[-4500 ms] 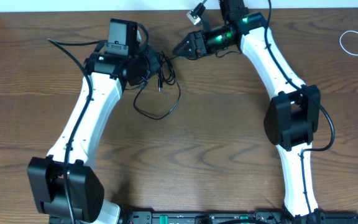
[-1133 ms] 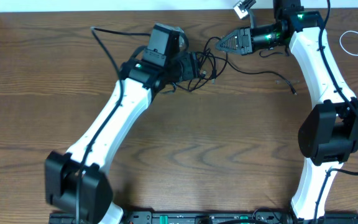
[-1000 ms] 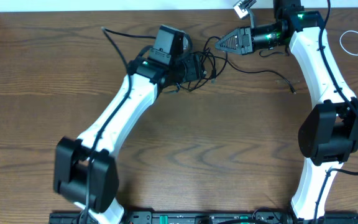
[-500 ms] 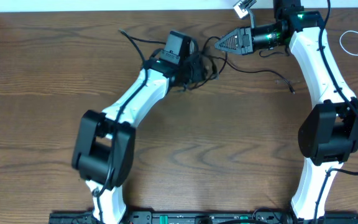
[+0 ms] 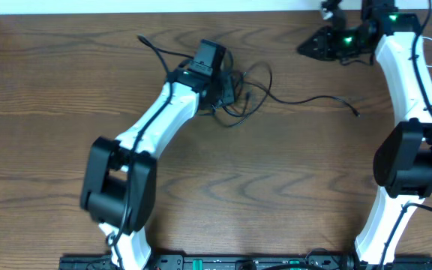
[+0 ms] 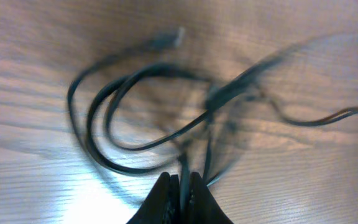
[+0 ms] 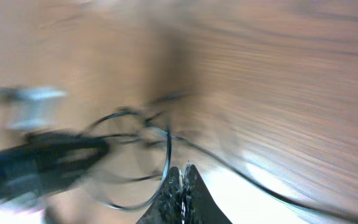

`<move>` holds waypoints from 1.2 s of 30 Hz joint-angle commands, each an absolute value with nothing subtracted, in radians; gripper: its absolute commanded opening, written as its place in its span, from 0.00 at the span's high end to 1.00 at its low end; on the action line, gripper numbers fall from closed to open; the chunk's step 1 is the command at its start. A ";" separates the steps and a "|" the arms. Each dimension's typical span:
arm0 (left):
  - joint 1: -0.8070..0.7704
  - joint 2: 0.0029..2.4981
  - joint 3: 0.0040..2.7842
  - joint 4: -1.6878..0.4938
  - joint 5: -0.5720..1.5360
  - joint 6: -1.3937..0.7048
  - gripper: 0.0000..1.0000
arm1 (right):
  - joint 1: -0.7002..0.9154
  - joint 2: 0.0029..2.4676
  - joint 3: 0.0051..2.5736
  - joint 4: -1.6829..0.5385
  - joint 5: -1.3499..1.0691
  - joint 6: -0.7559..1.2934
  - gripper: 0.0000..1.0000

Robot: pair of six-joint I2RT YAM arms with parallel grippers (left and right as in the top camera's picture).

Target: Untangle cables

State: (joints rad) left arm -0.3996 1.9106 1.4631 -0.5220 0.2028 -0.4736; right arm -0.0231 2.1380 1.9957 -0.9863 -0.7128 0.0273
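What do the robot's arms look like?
The left arm and right arm both have white rounded links, chunky black joints and a thin black wire running along them. The right arm shows green lights. The jaws are black and pointed.

Overhead stays evenly lit and sharp, the wood grain of the bench (image 5: 51,112) crisp and the shadows soft and faint. The left wrist view smears: the black cable (image 6: 148,147) is blurred, and a pale glare sits low on the wood. The right wrist view is worst, streaked with motion blur and washed bright along the bottom.
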 commanded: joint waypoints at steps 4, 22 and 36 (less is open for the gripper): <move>-0.391 1.725 1.470 -0.538 0.075 -0.414 0.92 | -0.019 2.100 1.995 -1.022 -0.204 0.171 0.99; -0.389 1.479 1.470 -0.461 0.108 -0.545 0.92 | 0.013 2.100 1.995 -1.013 -1.153 -0.208 0.57; -0.388 1.483 1.470 -0.434 0.195 -0.590 0.92 | 0.254 2.131 1.995 -0.966 -0.891 0.008 0.23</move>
State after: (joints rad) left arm -0.3943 1.4834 1.4628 -0.4458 0.1818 -0.5804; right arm 0.1947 2.1380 1.9953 -0.9775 -0.9730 -0.1051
